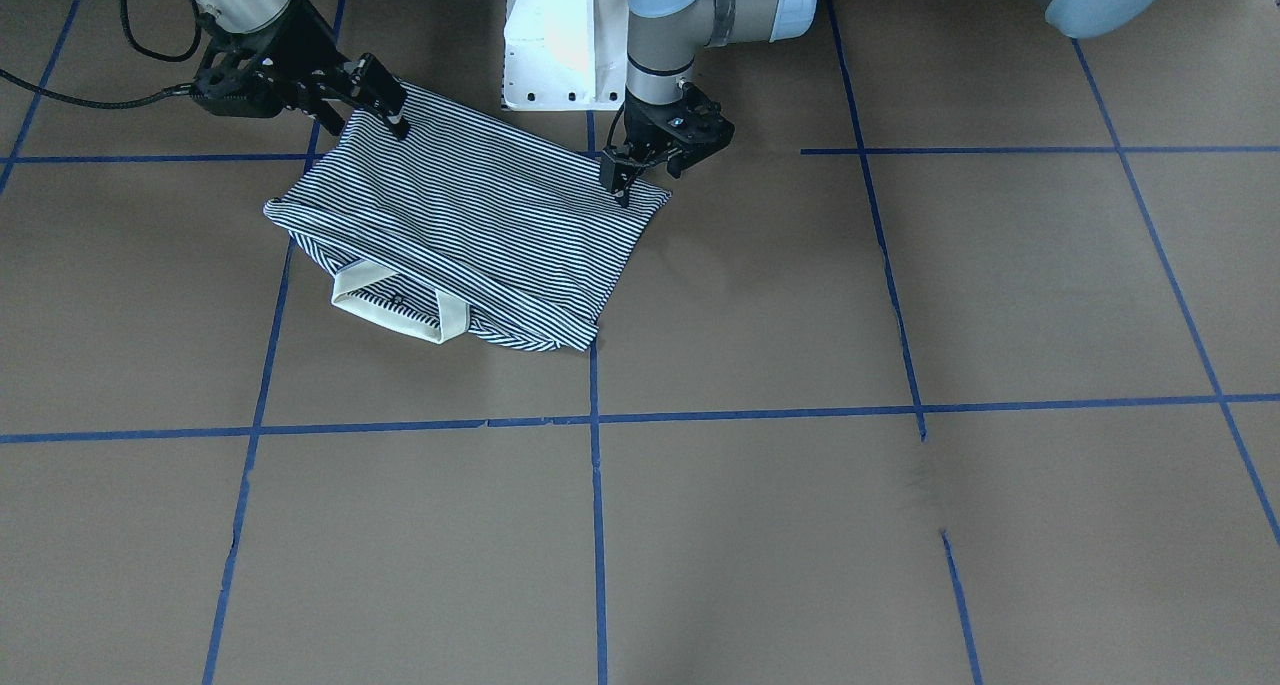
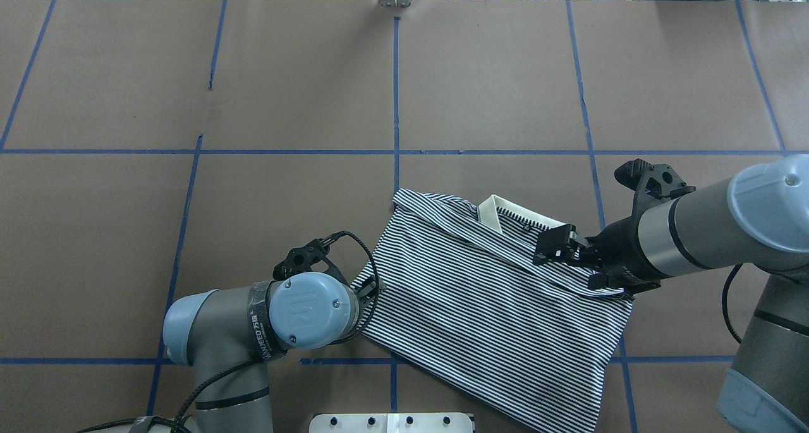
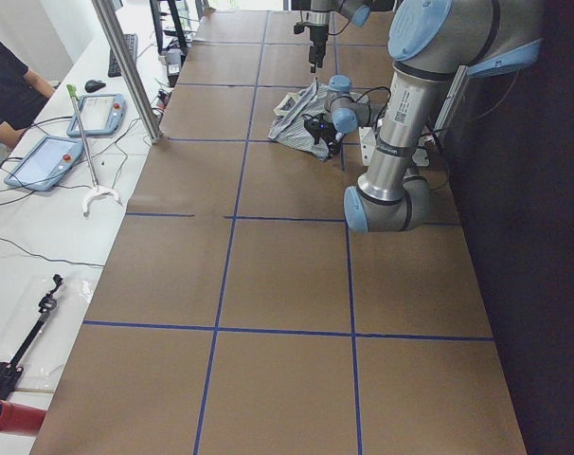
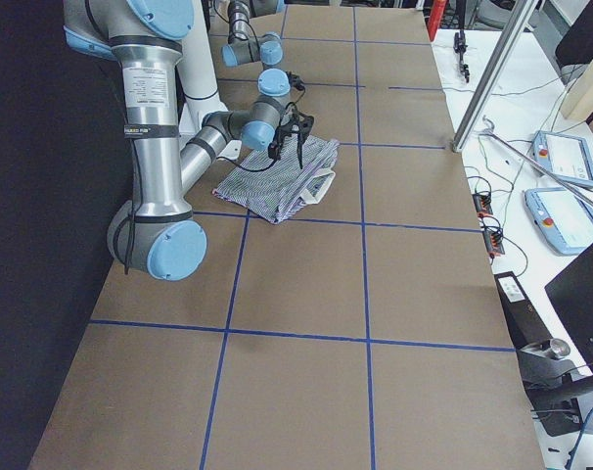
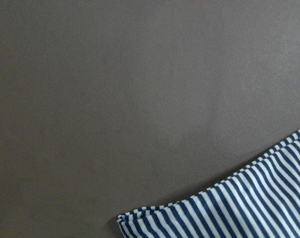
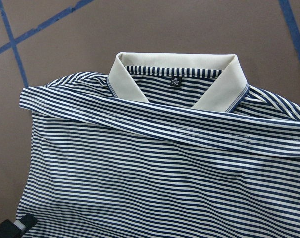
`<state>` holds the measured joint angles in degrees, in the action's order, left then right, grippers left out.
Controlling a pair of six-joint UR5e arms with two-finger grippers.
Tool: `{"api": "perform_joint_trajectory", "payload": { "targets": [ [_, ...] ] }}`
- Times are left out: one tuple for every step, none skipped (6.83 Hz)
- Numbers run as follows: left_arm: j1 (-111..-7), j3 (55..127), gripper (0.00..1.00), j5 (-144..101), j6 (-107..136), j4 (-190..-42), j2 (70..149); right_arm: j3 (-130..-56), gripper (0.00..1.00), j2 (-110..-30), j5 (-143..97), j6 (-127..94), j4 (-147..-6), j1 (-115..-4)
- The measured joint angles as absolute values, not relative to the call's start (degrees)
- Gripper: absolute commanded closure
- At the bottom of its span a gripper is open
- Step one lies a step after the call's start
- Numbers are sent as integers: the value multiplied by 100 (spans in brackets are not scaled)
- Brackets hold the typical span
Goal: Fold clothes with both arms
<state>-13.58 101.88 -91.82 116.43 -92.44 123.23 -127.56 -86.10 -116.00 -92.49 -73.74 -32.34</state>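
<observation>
The table (image 1: 900,525) is brown-topped, split into large squares by blue tape (image 1: 597,525). Along one long side runs a white bench (image 3: 22,313) carrying two tablet-like pendants (image 3: 43,161), with a slanted metal post (image 3: 126,66) at the table's edge. A black backdrop (image 4: 22,245) closes the opposite side. Light is even.

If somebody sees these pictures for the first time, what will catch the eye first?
A striped polo shirt lies folded on the brown table, its cream collar on the side away from the robot. The black right pincer and left pincer each stand at one of the shirt's corners nearest the robot; neither grips it.
</observation>
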Motion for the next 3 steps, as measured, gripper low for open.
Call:
{"api": "perform_joint_trajectory", "payload": {
  "targets": [
    [-1352, 10146, 6, -9132, 11645, -9240, 12324, -12754, 0, -8583, -11621, -9252, -7376, -3245],
    [-1350, 10104, 14, -9091, 11645, -9238, 12327, -12753, 0, -8548, -11643, -9254, -7380, -3257],
    [-1351, 10080, 39, -9059, 11645, -9238, 12333, -12753, 0, -8533, -11656, -9255, -7382, -3264]
  ]
}}
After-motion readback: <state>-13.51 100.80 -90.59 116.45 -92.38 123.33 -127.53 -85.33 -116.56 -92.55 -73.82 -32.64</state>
